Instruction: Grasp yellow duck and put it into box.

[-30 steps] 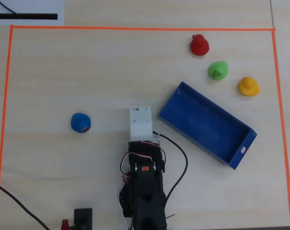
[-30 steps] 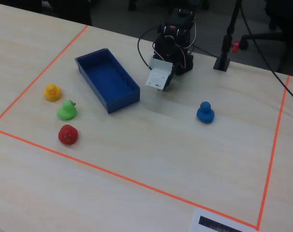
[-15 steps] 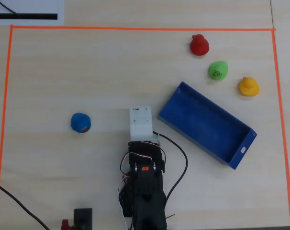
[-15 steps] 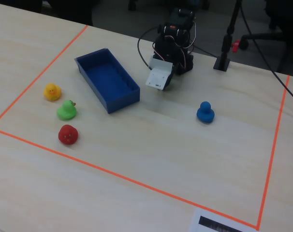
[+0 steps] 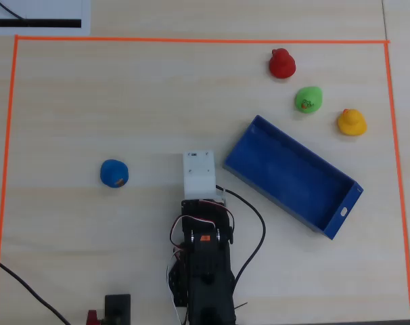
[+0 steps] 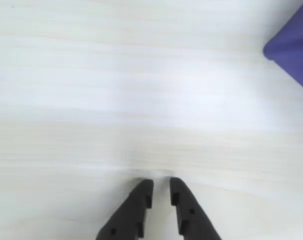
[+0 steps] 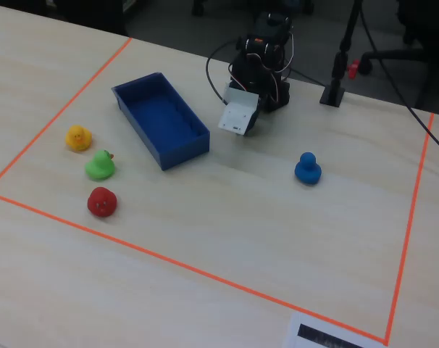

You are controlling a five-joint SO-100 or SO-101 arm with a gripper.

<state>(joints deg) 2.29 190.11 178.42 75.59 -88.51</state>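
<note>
The yellow duck [image 5: 351, 122] sits on the pale wooden table [image 5: 124, 101] near the right-hand line of the orange tape border [image 5: 191, 40] in the overhead view, toward the far right corner of the marked area, well away from the arm. Just beside it, in a short diagonal row running toward the far tape line, stand the green duck [image 5: 308, 99] and then the red duck [image 5: 282, 63]. The box [image 5: 293, 176], a long blue tray with low walls, lies empty and askew between those ducks and the arm, with the small white slot in the end wall pointing toward the right edge. A blue duck [image 5: 114, 173] sits alone on the left half of the worktop. The arm [image 5: 203, 261] is folded at the near edge, its white wrist block hanging over bare table beside the box's nearest corner. In the wrist view the gripper [image 6: 161, 192] shows two black fingertips [image 6: 141, 195] with only a narrow gap between them, holding nothing, above bare wood, with a corner of the box at the upper right of that view.
</note>
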